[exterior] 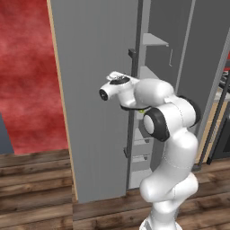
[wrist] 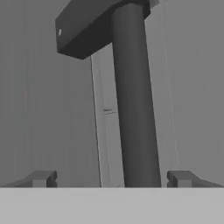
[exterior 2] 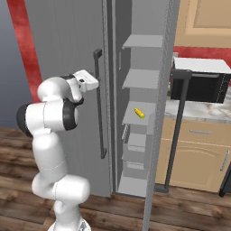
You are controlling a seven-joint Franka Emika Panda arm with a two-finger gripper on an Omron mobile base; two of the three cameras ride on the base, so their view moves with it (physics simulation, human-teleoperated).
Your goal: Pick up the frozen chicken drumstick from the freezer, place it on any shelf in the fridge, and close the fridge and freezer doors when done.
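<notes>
Pincer (wrist: 109, 178) spread wide in my hand view, its tips flanking the dark handle (wrist: 133, 105), gripping nothing. If I clench off-centre, it'll slip off the bar.

Left base view: the hand (exterior: 117, 83) sits against the fridge door (exterior: 96, 90); pulling crooked could jam it.

Right base view: freezer (exterior 2: 140, 113) stands open with a yellow lump (exterior 2: 139, 113) on a shelf; I can't spot the drumstick.
</notes>
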